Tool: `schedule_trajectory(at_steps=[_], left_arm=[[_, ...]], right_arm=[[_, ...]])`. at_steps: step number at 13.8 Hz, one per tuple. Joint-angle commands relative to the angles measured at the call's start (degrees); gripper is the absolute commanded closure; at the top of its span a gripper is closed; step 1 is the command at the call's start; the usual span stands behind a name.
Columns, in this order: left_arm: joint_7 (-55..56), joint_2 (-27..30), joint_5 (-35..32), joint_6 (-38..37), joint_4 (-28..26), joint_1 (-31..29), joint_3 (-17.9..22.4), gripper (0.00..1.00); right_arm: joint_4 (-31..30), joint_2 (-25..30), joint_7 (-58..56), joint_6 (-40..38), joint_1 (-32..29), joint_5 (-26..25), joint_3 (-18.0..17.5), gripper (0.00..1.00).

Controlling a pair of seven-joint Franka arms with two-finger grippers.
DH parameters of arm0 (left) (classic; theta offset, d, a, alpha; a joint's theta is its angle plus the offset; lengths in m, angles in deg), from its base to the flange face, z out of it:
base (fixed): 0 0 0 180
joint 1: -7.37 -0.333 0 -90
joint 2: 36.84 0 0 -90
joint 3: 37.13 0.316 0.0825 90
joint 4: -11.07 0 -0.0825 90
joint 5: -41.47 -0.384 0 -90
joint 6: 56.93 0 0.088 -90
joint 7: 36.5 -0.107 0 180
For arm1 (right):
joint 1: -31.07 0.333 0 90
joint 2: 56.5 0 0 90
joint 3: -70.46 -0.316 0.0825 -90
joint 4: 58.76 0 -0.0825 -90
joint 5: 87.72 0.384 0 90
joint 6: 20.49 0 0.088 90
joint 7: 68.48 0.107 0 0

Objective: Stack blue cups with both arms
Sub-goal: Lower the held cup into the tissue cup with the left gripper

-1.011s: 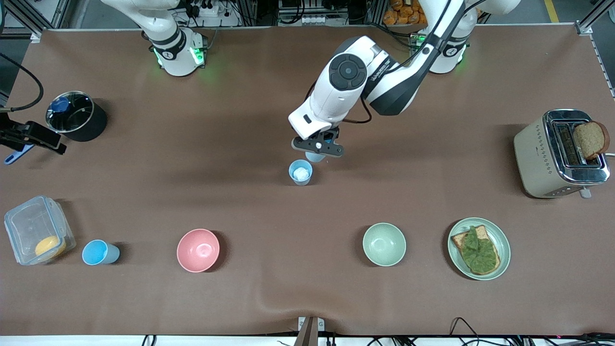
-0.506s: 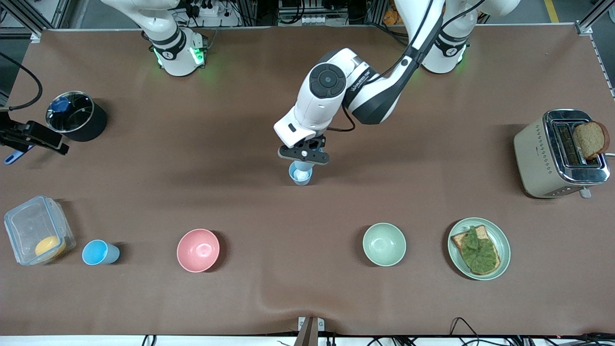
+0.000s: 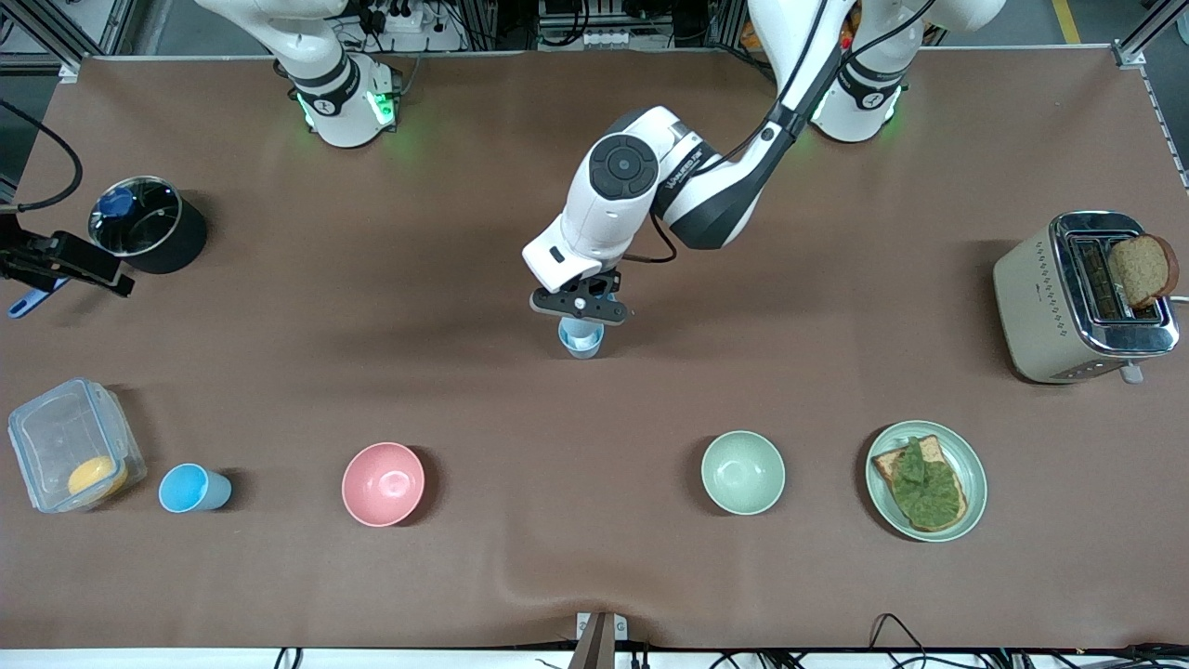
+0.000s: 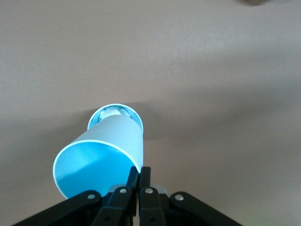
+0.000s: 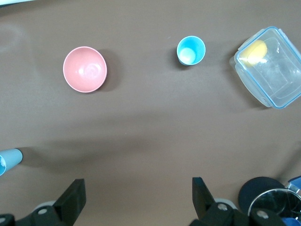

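- Blue held cup [image 4: 101, 157], pinched by our left gripper [image 4: 139, 178], hangs over the standing cup [image 4: 113, 113] at mid-table.
- Our right gripper [image 5: 136, 197] waits spread wide above the table's right-arm edge.

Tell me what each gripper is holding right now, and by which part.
The left gripper pinches a blue cup by its rim wall, over the standing cup. The right gripper holds nothing.

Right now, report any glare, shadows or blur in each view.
Front view: green glow at both arm bases; pink bowl glints. Left wrist view: held cup sharp, soft shadow by the standing cup. Right wrist view: the open tool's fingers look sharp.
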Motion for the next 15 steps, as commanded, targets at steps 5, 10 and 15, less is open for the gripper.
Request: schedule_trajectory(at_steps=[5,10,15], left_arm=[[0.75,-2.37,0.82,1.02,1.25,1.84,2.05,1.00],[0.92,-1.76,0.99,0.15,0.72,2.36,2.14,1.00],[1.72,-2.02,1.17,-0.64,0.63,4.30,5.03,0.93]], right_arm=[[-0.81,2.49,-1.59,-2.54,-0.44,-4.52,-1.01,0.00],[-0.63,2.32,-2.74,-2.02,1.14,-7.61,-1.10,0.00],[-0.19,2.41,-1.68,-2.54,0.62,-4.72,-0.67,0.00]])
